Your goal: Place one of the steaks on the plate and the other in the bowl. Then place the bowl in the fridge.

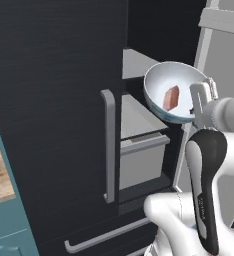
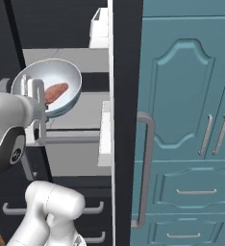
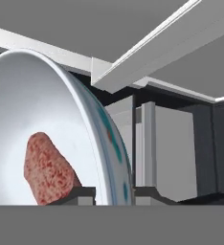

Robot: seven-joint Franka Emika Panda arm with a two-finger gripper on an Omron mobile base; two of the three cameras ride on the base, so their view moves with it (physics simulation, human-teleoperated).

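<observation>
My gripper [image 1: 198, 106] is shut on the rim of the white, blue-patterned bowl [image 1: 159, 87], holding it tilted in the air in front of the open fridge [image 1: 54, 100]. One pinkish-red steak [image 1: 171, 97] lies inside the bowl. From the right base view the bowl [image 2: 61, 76] with its steak [image 2: 56, 91] hangs before the grey shelves, my gripper [image 2: 35, 103] at its near rim. In the hand view the bowl's rim [image 3: 106, 139] runs between my fingertips [image 3: 80, 194], with the steak [image 3: 49, 170] just left of them. The plate is out of view.
The fridge's black door with its grey handle [image 1: 109, 145] stands shut on the left. Inside are grey shelves [image 1: 139, 117] and a drawer [image 1: 141, 160]. A second door's edge and handle [image 2: 145, 168] stand right of the opening, then teal cabinets [image 2: 186, 120].
</observation>
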